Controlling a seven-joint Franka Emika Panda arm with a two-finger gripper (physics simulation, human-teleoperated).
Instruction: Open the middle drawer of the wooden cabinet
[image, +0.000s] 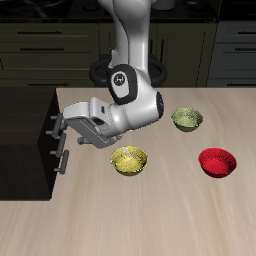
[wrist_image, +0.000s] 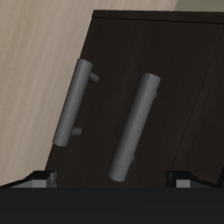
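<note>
The wooden cabinet (image: 25, 130) is a near-black box at the table's side. Its drawer front faces my gripper (image: 61, 126), which hovers close to it at handle height. In the wrist view the dark front (wrist_image: 175, 79) fills the frame with two short silver bar handles on it. One handle (wrist_image: 136, 127), which I take for the middle drawer's, lies between my fingertips (wrist_image: 39, 179) but is not touched. The other handle (wrist_image: 74, 101) sits nearer the table surface. My gripper (wrist_image: 114, 179) is open and holds nothing. A lower handle (image: 63, 160) shows below the gripper in the exterior view.
Three bowls stand on the light wooden table: a yellow one (image: 129, 159) just beside the arm, a green one (image: 186, 118) farther back, and a red one (image: 217, 161). Dark kitchen cupboards (image: 60, 45) line the back.
</note>
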